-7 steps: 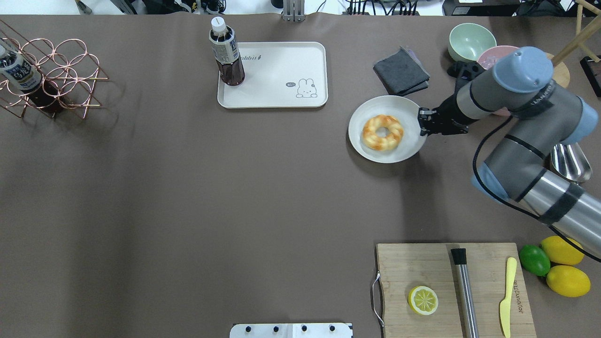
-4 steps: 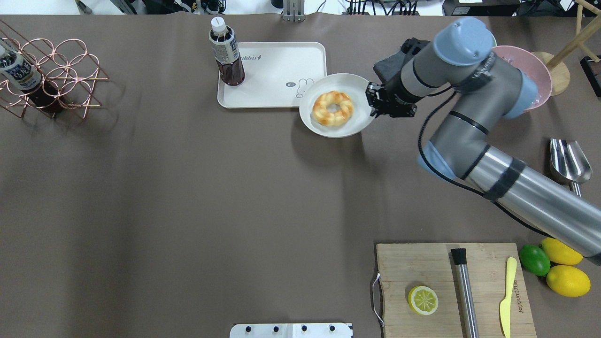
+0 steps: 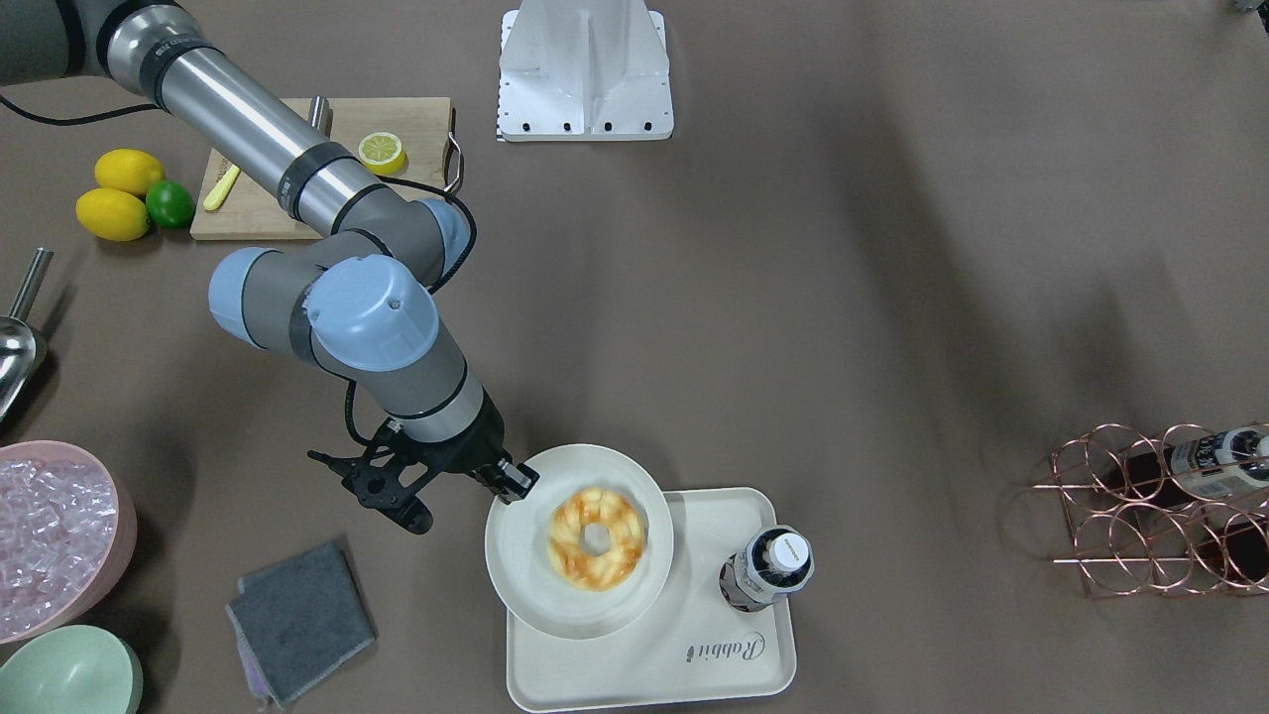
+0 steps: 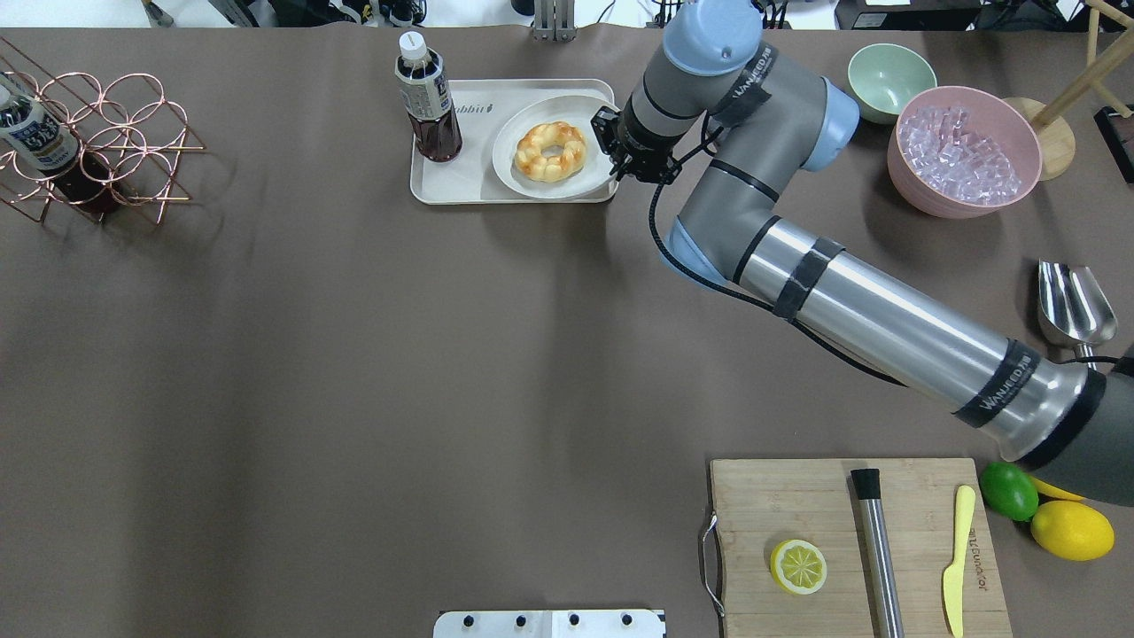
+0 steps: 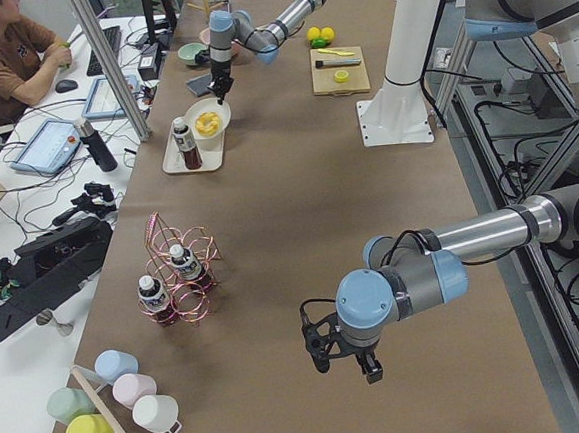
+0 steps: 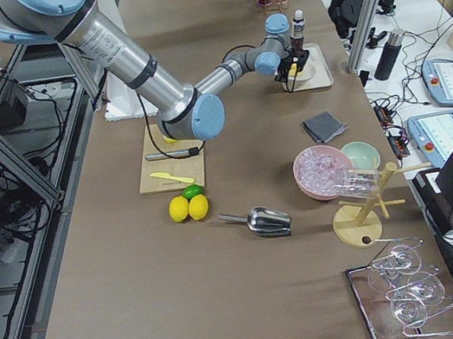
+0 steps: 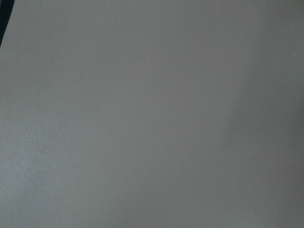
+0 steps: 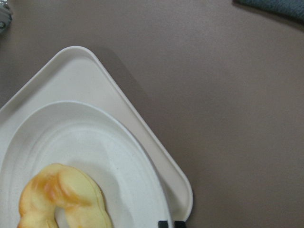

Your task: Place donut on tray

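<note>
Looks nearly done: golden-yellow ring donut (image 4: 550, 151) rides a round cream plate (image 4: 567, 189), right end effector (image 4: 611, 146) clamped on its rim, over cream-white rounded-rectangle tray (image 4: 461, 184); set-down and release left.

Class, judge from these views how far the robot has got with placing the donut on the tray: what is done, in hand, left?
Done: the donut lies on a round plate that is over the tray, beside the bottle. In hand: the right gripper grips the plate's rim. Left: probably lowering and letting go; whether the plate already rests on the tray cannot be told.
</note>
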`<state>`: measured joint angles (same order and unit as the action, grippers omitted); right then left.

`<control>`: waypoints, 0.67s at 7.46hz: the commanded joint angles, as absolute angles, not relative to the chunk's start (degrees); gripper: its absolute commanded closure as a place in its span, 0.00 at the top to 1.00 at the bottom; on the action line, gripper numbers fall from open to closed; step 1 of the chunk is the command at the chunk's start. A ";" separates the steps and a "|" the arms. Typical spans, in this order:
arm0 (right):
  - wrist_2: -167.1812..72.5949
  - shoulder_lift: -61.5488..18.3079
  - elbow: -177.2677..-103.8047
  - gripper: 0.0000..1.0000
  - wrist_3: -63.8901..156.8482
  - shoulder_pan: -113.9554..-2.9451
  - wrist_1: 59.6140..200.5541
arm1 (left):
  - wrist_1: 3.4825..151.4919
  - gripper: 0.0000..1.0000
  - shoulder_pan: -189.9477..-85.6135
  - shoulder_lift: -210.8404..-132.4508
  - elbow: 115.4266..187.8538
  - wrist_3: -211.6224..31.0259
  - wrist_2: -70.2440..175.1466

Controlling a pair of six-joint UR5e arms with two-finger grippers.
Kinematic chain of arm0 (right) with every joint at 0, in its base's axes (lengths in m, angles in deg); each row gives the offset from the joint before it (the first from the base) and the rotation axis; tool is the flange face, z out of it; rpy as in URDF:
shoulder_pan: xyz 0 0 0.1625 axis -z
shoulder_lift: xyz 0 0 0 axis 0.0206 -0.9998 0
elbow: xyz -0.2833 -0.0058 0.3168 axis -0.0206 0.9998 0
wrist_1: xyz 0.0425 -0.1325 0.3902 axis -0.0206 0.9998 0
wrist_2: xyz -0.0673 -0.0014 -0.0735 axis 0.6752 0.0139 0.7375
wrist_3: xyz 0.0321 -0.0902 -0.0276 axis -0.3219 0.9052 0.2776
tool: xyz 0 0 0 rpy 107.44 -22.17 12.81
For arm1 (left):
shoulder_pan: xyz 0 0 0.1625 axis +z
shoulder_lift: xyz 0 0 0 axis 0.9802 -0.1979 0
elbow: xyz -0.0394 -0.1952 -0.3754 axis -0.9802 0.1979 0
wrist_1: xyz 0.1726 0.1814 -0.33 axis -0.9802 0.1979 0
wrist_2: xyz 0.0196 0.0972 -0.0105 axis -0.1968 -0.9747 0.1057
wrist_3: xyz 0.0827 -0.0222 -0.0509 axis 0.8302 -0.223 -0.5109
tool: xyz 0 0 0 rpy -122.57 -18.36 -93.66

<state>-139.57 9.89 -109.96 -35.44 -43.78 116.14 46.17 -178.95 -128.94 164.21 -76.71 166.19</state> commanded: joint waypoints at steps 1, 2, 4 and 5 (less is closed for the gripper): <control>-135.99 16.80 -100.91 0.00 -44.74 -42.42 113.74 | 46.20 0.98 -178.96 -128.94 164.21 -76.71 166.09; -131.72 17.42 -98.28 0.00 -50.60 -41.37 109.98 | 46.20 0.98 -178.96 -128.94 164.21 -76.71 166.09; -128.88 18.83 -96.76 0.06 -53.72 -40.13 109.41 | 46.20 0.98 -178.96 -129.02 164.21 -76.71 166.09; -127.99 19.09 -96.76 0.99 -53.65 -39.61 109.41 | 46.20 0.98 -178.96 -129.02 164.21 -76.71 166.01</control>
<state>-130.13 18.41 -97.30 -52.07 -40.56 109.81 46.20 -178.96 -128.98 164.21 -76.71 166.09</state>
